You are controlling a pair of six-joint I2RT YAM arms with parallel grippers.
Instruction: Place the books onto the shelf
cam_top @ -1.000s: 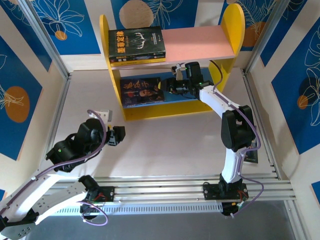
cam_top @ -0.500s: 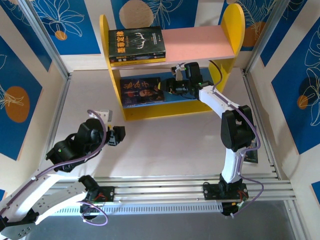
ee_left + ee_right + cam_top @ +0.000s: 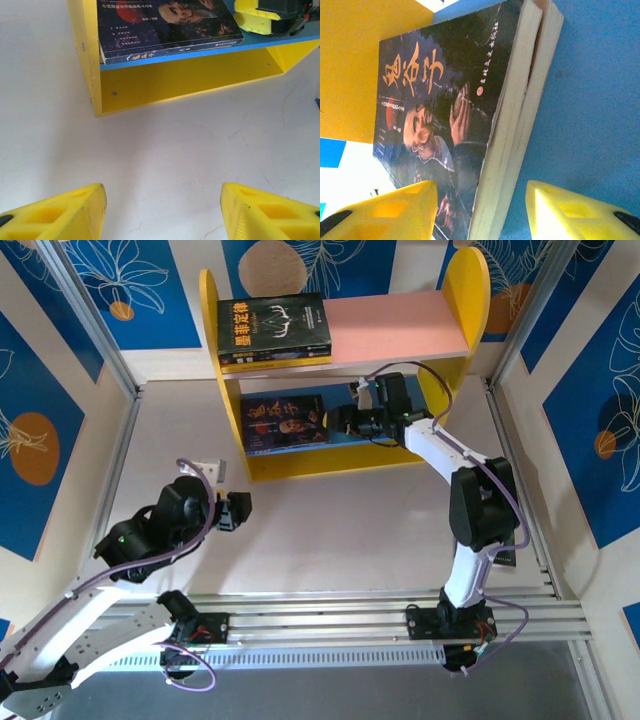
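Books (image 3: 283, 423) lie flat on the blue board (image 3: 600, 100) of the shelf (image 3: 465, 300), with more on the pink board (image 3: 400, 325). Right tool (image 3: 480, 200) has just eased wider and shifted, jaws astride their edge and gripping nothing, so release looks done. Left tool (image 3: 162, 200) is wide and empty over the worktop (image 3: 175, 145).

Lower book (image 3: 537, 75) mostly covered.

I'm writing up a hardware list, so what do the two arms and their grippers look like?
The left arm and right arm are white links with bulky black joints, and a purple cable loops along each. The left gripper and right gripper have black bodies and chunky yellow fingers with recessed pockets.
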